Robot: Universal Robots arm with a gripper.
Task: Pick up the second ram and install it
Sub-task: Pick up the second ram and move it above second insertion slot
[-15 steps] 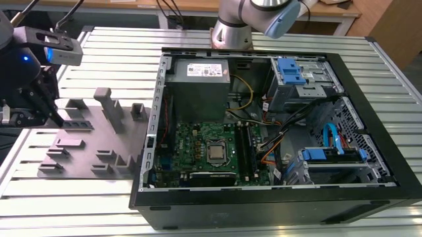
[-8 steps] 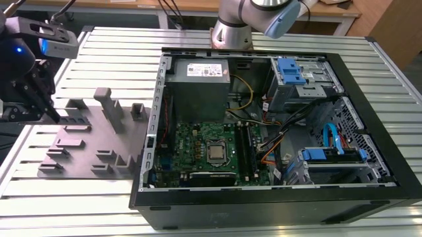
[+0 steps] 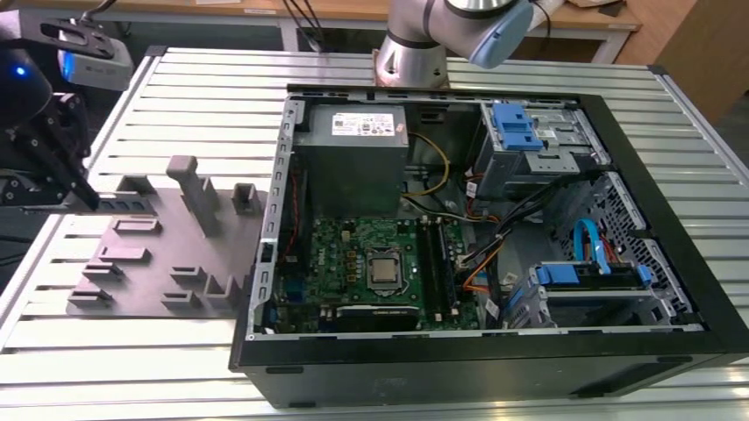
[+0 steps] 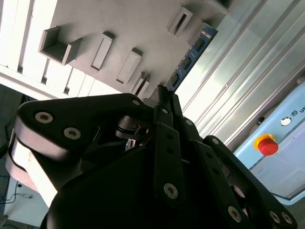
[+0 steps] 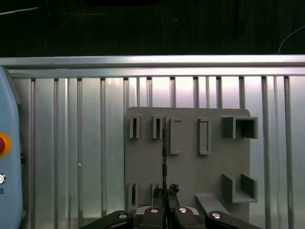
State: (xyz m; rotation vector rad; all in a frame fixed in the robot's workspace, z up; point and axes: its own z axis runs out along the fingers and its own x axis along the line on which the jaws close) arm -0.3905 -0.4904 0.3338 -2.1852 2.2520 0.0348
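Dark-blue ram (image 4: 189,58) sits edge-on, pinched between the closed fingers of the end effector (image 4: 163,93), over the grey holder (image 5: 190,176) on the table (image 3: 210,70). It appears picked up, but not yet installed in the open computer (image 3: 468,368).

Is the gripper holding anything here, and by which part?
Yes: the second ram. The fingers pinch its two flat faces near one edge, and most of the board juts out past them.

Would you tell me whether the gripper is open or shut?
Shut on the ram: in the second wrist view the gripper pinches the board's end, and the rest sticks out beyond it.
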